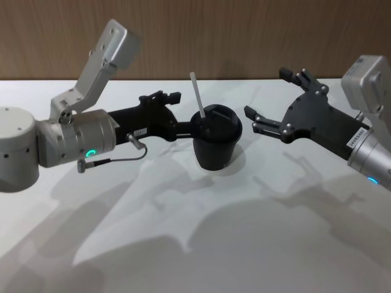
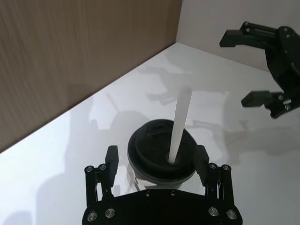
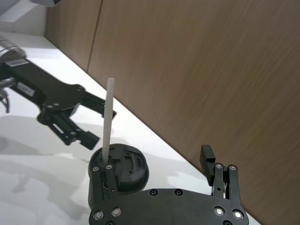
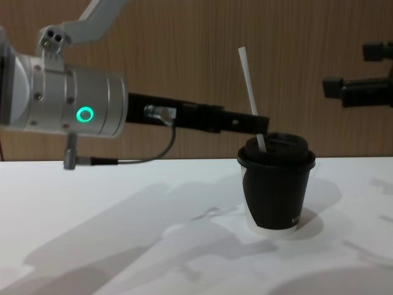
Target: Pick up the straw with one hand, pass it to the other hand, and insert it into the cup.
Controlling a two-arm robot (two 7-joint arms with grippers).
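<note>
The white straw (image 1: 197, 94) stands tilted in the lid of the black cup (image 1: 214, 149) at the middle of the white table. My left gripper (image 1: 184, 112), on its silver wrist with a green ring, is open just left of the cup. In the left wrist view its fingers (image 2: 111, 160) flank the lid (image 2: 154, 150) and touch neither it nor the straw (image 2: 180, 122). My right gripper (image 1: 267, 93) hangs open to the right of the cup, holding nothing. The chest view shows the straw (image 4: 250, 86) rising well above the cup (image 4: 276, 190).
The white table (image 1: 244, 244) spreads in front of the cup, crossed by arm shadows. A brown wooden wall (image 1: 244, 36) runs along the table's back edge. A thin dark cable (image 1: 137, 149) loops from the left wrist.
</note>
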